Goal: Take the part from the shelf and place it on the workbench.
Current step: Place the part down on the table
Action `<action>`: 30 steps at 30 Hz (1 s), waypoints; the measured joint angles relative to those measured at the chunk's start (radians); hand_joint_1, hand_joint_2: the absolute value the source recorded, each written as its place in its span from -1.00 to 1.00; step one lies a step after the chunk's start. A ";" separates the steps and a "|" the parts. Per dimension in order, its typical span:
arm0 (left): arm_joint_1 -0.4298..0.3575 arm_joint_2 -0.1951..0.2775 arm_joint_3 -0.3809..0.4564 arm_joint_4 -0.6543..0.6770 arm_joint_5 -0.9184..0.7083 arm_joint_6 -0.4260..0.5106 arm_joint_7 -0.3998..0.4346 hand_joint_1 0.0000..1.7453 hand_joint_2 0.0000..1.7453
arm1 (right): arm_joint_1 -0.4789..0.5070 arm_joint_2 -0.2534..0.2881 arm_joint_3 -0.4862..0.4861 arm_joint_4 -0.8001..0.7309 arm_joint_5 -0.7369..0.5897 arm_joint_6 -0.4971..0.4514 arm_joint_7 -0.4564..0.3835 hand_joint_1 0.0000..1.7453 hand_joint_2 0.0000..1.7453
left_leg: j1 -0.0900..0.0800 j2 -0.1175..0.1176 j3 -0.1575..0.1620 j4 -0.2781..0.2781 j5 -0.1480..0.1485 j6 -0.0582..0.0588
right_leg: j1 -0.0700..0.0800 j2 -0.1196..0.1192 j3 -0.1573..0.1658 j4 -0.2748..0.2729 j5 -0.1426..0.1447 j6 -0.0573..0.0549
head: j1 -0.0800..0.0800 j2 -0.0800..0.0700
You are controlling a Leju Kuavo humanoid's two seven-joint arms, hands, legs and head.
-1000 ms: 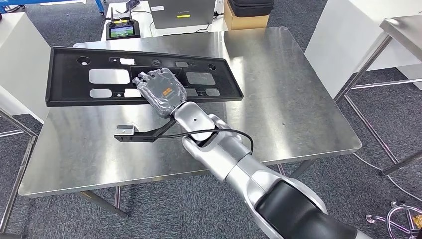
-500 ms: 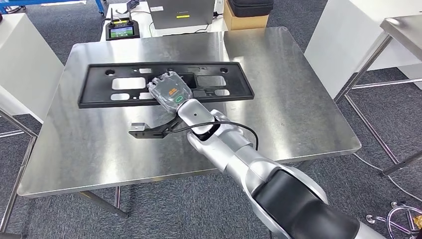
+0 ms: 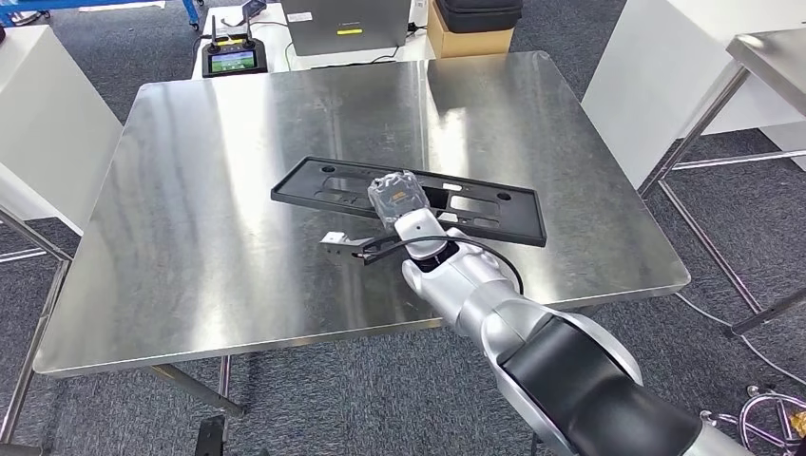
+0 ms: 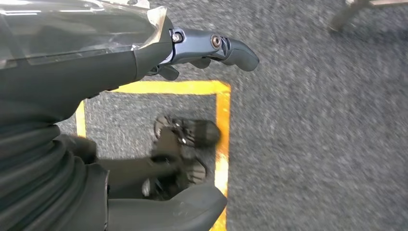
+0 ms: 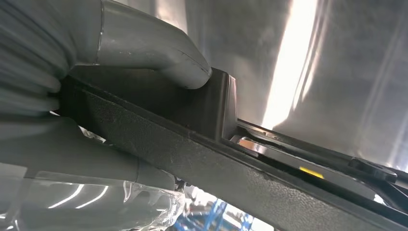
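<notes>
The part is a long black plastic panel (image 3: pixel 475 211) with several cut-outs. It lies low and nearly flat over the middle of the steel workbench (image 3: pixel 190 247); I cannot tell whether it touches the top. My right hand (image 3: pixel 397 198), in a clear cover, grips the panel's near long edge around the middle. In the right wrist view the grey thumb (image 5: pixel 144 48) presses on the black panel (image 5: pixel 202 159). My left hand (image 4: pixel 207 48) hangs over grey carpet, fingers apart, holding nothing.
Behind the workbench stand a remote controller with a screen (image 3: pixel 226 59), a grey box (image 3: pixel 347 24), a cardboard box (image 3: pixel 466 38) and a black case (image 3: pixel 483 11). White tables flank it at the left (image 3: pixel 38 114) and right (image 3: pixel 656 66). Yellow floor tape (image 4: pixel 221 125) lies below my left hand.
My right hand has carried the panel from the far left of the bench toward the middle and right, lowering it from a raised, tilted pose to nearly flat.
</notes>
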 joint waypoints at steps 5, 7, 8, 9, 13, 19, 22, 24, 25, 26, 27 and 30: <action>-0.078 -0.034 -0.007 -0.010 -0.007 0.018 0.062 -1.00 1.00 | 0.019 -0.004 -0.028 0.016 -0.017 0.008 0.009 1.00 1.00 | 0.000 0.000 0.000 0.000 0.000 0.000 | 0.000 0.000 0.000 0.000 0.000 0.000 | 0.000 0.000; -0.104 -0.043 -0.008 -0.012 -0.009 0.020 0.080 -1.00 1.00 | 0.028 -0.005 -0.036 0.022 -0.017 0.010 0.010 0.50 0.50 | 0.000 0.000 0.000 0.000 0.000 0.000 | 0.000 0.000 0.000 0.000 0.000 0.000 | 0.000 0.000; -0.115 -0.046 -0.009 -0.012 -0.009 0.021 0.085 -1.00 1.00 | 0.032 -0.006 -0.039 0.024 -0.017 0.010 0.011 0.00 0.00 | 0.000 0.000 0.000 0.000 0.000 0.000 | 0.000 0.000 0.000 0.000 0.000 0.000 | 0.000 0.000; -0.123 -0.048 -0.010 -0.013 -0.009 0.021 0.088 -1.00 1.00 | 0.034 -0.007 -0.042 0.026 -0.016 0.010 0.011 -0.50 -0.50 | 0.000 0.000 0.000 -0.001 0.000 0.000 | 0.000 0.000 0.000 0.000 0.000 0.000 | 0.000 0.000; -0.143 -0.053 -0.015 -0.018 -0.012 0.019 0.100 -1.00 1.00 | 0.038 -0.009 -0.048 0.032 -0.015 0.011 0.011 -1.00 -1.00 | 0.001 0.001 0.001 -0.001 0.000 0.000 | 0.000 0.001 0.000 0.000 0.000 0.000 | 0.000 0.000; -0.156 -0.057 -0.017 -0.018 -0.012 0.029 0.112 -1.00 -1.00 | 0.042 -0.010 -0.054 0.033 -0.009 0.010 0.010 -1.00 -1.00 | 0.002 0.001 0.001 -0.002 0.000 0.000 | 0.001 0.001 0.000 0.000 0.000 0.000 | 0.000 0.000; -0.157 -0.058 -0.017 -0.018 -0.012 0.033 0.115 -1.00 -1.00 | 0.042 -0.009 -0.055 0.033 -0.001 0.010 0.009 -1.00 -1.00 | 0.002 0.000 0.001 -0.002 0.000 0.000 | 0.002 0.001 0.000 0.000 0.000 0.000 | 0.000 0.000; -0.158 -0.058 -0.017 -0.018 -0.012 0.037 0.116 -1.00 -1.00 | 0.042 -0.008 -0.055 0.033 0.005 0.010 0.010 -1.00 -1.00 | 0.003 0.000 0.001 -0.002 0.000 0.000 | 0.002 0.000 0.000 0.000 0.000 0.000 | 0.000 0.000; -0.158 -0.058 -0.017 -0.018 -0.012 0.038 0.116 -1.00 -1.00 | 0.042 -0.007 -0.055 0.033 0.007 0.010 0.010 -1.00 -1.00 | 0.003 0.000 0.001 -0.002 0.000 0.000 | 0.002 0.000 0.000 0.000 0.000 0.000 | 0.000 0.000; -0.158 -0.058 -0.017 -0.018 -0.012 0.038 0.117 -1.00 -1.00 | 0.042 -0.007 -0.055 0.033 0.008 0.009 0.010 -1.00 -1.00 | 0.003 0.000 0.001 -0.002 0.000 0.000 | 0.002 0.000 0.000 0.000 0.000 0.000 | 0.000 0.000; -0.158 -0.058 -0.017 -0.018 -0.013 0.039 0.118 -1.00 -1.00 | 0.042 -0.006 -0.056 0.033 0.008 0.008 0.010 -1.00 -1.00 | 0.003 0.000 0.001 -0.002 0.000 0.000 | 0.002 0.000 0.000 0.000 0.000 0.000 | 0.000 0.000; -0.157 -0.058 -0.019 -0.018 -0.018 0.043 0.129 -1.00 -1.00 | 0.042 -0.005 -0.065 0.033 0.003 -0.009 0.006 -1.00 -1.00 | 0.003 0.000 0.001 -0.002 0.000 0.000 | 0.003 0.000 0.000 0.000 0.000 0.000 | 0.000 0.000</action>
